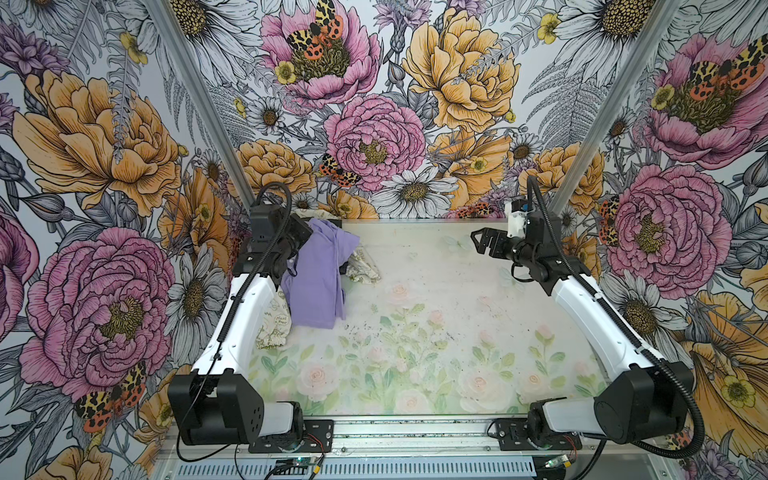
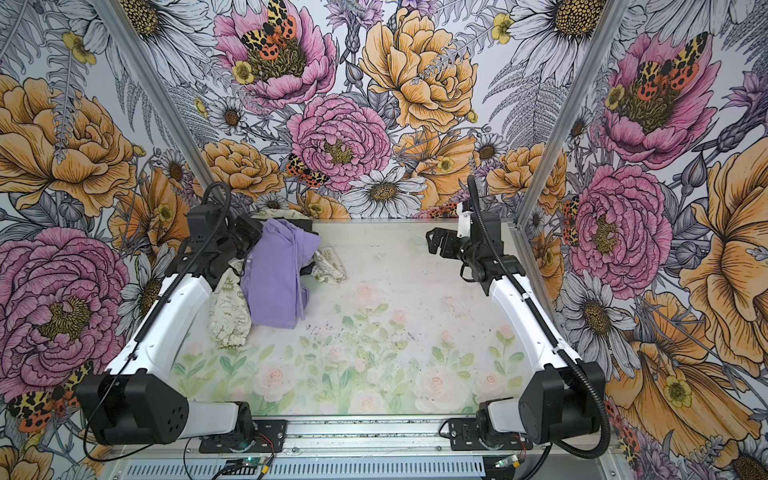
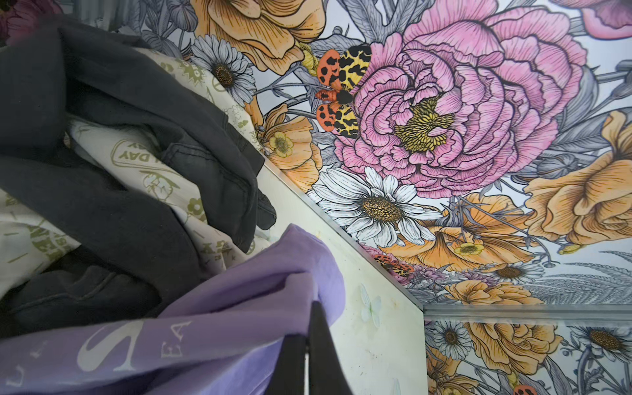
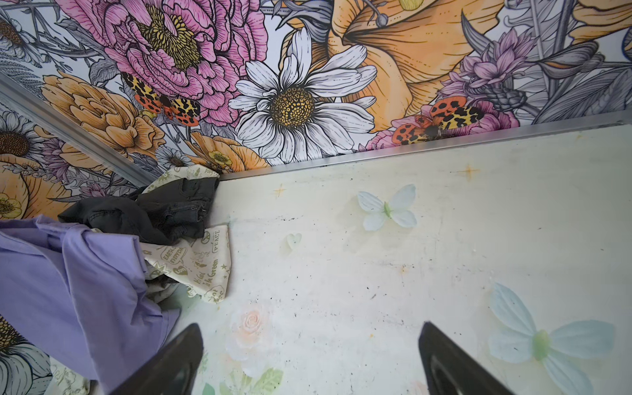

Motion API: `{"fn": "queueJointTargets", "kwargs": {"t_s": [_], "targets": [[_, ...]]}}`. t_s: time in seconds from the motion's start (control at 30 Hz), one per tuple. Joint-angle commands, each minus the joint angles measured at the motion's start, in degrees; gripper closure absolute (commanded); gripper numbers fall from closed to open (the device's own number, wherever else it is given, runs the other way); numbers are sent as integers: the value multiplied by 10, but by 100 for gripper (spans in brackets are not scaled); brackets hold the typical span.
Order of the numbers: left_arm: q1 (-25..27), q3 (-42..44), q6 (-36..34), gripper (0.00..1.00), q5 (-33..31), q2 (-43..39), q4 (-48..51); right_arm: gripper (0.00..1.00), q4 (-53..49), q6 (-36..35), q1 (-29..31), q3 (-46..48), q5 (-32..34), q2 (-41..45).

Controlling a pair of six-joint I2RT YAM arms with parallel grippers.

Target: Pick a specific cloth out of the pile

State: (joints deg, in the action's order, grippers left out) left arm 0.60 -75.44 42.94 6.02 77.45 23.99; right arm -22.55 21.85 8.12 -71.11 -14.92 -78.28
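The cloth (image 1: 316, 282) is a lavender garment with white lettering. It hangs in folds from my left gripper (image 3: 306, 328), which is shut on a bunched edge of it. Its lower end rests on the table in both top views (image 2: 276, 286). Behind and under it lies the pile: a dark grey garment (image 3: 102, 205) and a cream cloth with green print (image 4: 201, 263), heaped in the back left corner. My right gripper (image 1: 482, 243) hovers open over the back right of the table with nothing between its fingers (image 4: 191, 342). In both top views the cloth hides the left fingertips.
The floral-printed table (image 1: 436, 332) has a metal rail (image 4: 410, 150) along its back edge under the flowered wall. Part of the cream cloth (image 2: 228, 316) sticks out beside the left forearm. Both arm bases (image 1: 291, 432) sit at the front edge.
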Motion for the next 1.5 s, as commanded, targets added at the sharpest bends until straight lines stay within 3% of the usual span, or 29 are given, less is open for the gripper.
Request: {"fn": "queueJointTargets", "kwargs": {"t_s": [0.0,0.47,0.57,0.7,0.8,0.87,1.2,1.47], "targets": [[8,-32,-34,100,14,-2,-34,2,2,-5,10,-23,-11,-7],[11,-38,-49,100,3,19,-27,7,1,13,87,-33,-3,-30],[0,-51,-50,89,12,46,-1,7,2,13,97,-36,-1,-33],[-7,-90,-71,52,17,64,42,6,2,13,102,-40,4,-32],[-7,-92,-81,35,-6,43,56,6,2,14,104,-36,10,-25],[-6,-83,-86,29,-24,21,64,6,2,15,105,-32,12,-21],[34,51,-82,26,-39,-61,111,5,1,16,108,-21,19,-13],[55,124,-168,28,-58,-54,113,5,2,19,110,-28,12,-26]]}}
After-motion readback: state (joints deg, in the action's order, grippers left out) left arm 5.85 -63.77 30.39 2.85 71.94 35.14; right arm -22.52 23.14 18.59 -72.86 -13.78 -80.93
